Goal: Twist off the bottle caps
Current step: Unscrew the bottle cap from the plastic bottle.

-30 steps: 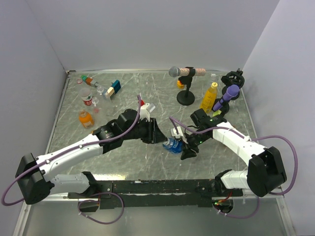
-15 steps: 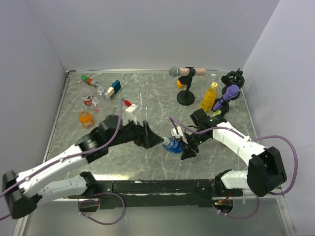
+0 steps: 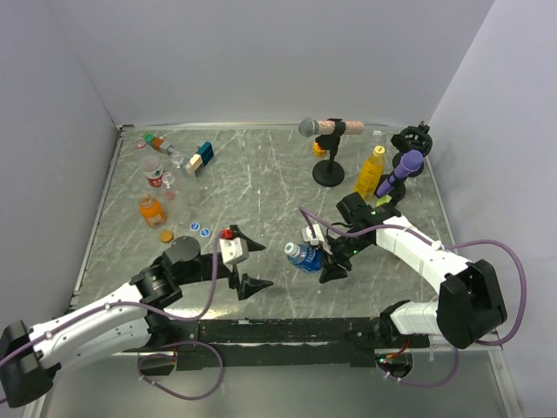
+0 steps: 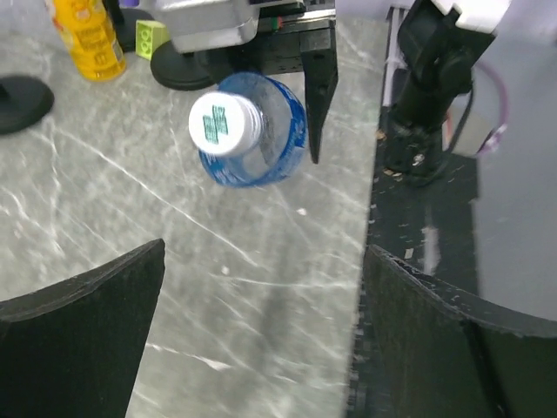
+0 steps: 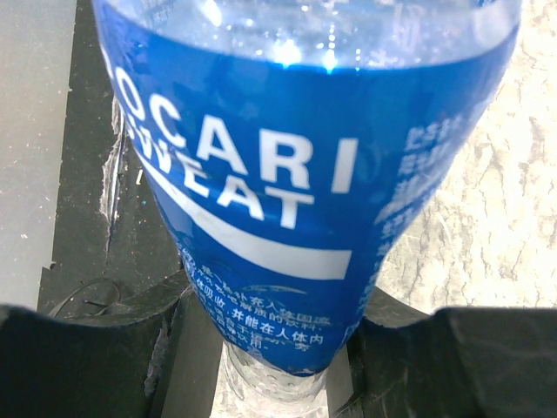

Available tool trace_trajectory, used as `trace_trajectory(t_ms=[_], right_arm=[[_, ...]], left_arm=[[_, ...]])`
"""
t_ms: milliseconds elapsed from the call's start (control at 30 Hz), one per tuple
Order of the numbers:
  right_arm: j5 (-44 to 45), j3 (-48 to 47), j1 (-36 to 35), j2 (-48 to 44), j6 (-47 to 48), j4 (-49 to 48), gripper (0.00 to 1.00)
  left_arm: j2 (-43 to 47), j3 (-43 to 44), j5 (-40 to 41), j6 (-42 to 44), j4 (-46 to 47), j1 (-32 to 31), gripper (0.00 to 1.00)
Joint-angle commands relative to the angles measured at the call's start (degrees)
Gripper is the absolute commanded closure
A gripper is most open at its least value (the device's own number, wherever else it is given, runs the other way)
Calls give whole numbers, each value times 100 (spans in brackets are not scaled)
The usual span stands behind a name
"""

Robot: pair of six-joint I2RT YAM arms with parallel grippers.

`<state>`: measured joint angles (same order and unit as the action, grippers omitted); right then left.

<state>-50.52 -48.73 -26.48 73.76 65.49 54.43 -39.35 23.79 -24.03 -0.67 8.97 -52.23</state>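
A clear bottle with a blue label [image 3: 306, 256] lies tilted in my right gripper [image 3: 326, 259], which is shut on its lower body. In the right wrist view the label [image 5: 278, 174] fills the frame between the two black fingers [image 5: 87, 357]. The bottle's white cap [image 3: 293, 251] sits on its neck and points toward my left gripper [image 3: 264, 264]. That gripper is open and stands a short way to the cap's left, holding nothing. From the left wrist the cap [image 4: 224, 124] shows end-on, far beyond the spread fingers [image 4: 78, 348].
A yellow bottle [image 3: 370, 172] stands at the back right between a microphone stand [image 3: 327, 172] and a purple microphone [image 3: 405, 170]. An orange bottle [image 3: 150, 209], loose blue caps [image 3: 199, 227], an orange cap [image 3: 165, 235] and toy blocks [image 3: 202, 157] lie at the left.
My left gripper has opened, let go of the bottle's cap end and drawn back toward the near left. The right gripper and bottle have stayed put.
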Motion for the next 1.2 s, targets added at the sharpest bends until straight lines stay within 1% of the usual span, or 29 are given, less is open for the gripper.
trace_trajectory(t_ms=[0,67,167,267,400,433,567,700,900,1000,1100,1167], right_arm=[[-230,-137,-24,-63,174,-29,70],[-239,-128,-24,-89,174,-38,70],[-239,-128,-24,-98,183,-21,70],[-239,-128,-24,-116,183,-21,70],[-248,-137,-24,-116,209,-21,70],[-248,-137,-33,-116,201,-12,70],[-248,-137,-33,-107,209,-12,70],[-247,-137,-33,-107,209,-3,70],[-239,-137,-33,-81,218,-3,70],[-239,-137,-33,-72,209,-3,70],[-230,-137,-33,-81,201,-3,70],[-230,-137,-33,-63,209,-3,70]], left_arm=[[-765,608,-540,989,808,11,4],[-1265,846,-830,1025,878,98,8],[-1759,1057,-1322,937,1071,318,16],[-2154,1241,-1753,797,1229,502,26],[-2541,1496,-2008,726,1212,591,36],[-2612,1549,-2061,700,1221,582,37],[-2770,1611,-2176,568,1361,608,39],[-2858,1611,-2194,480,1467,600,44],[-2885,1594,-2150,331,1555,617,54],[-2876,1602,-2062,260,1581,609,58],[-2876,1620,-1965,172,1573,617,65],[-2867,1637,-1895,102,1538,617,74]])
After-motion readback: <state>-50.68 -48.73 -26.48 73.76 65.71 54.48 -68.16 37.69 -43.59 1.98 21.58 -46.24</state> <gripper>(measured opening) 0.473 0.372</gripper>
